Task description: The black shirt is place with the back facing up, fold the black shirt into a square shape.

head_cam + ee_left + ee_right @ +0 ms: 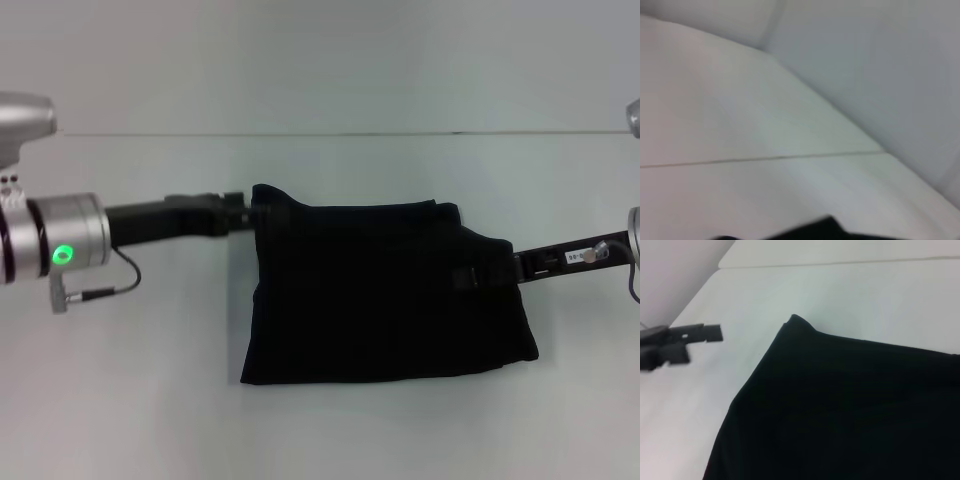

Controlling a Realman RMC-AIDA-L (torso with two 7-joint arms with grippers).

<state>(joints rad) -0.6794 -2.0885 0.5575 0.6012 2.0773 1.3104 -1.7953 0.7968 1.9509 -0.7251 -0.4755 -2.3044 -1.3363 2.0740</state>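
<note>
The black shirt (385,295) lies folded into a wide rectangle in the middle of the white table, plain side up, with no lettering showing. My left gripper (243,212) is just off the shirt's far left corner and holds nothing. In the right wrist view it (682,342) stands apart from the shirt's peaked corner (796,320) with its fingers spread. My right gripper (470,276) is at the shirt's right edge, half open at the fabric, which bunches up around it. A sliver of the shirt (820,229) shows in the left wrist view.
The white table (130,400) spreads out on all sides of the shirt. Its far edge meets a pale wall (320,60). A table seam (765,158) shows in the left wrist view.
</note>
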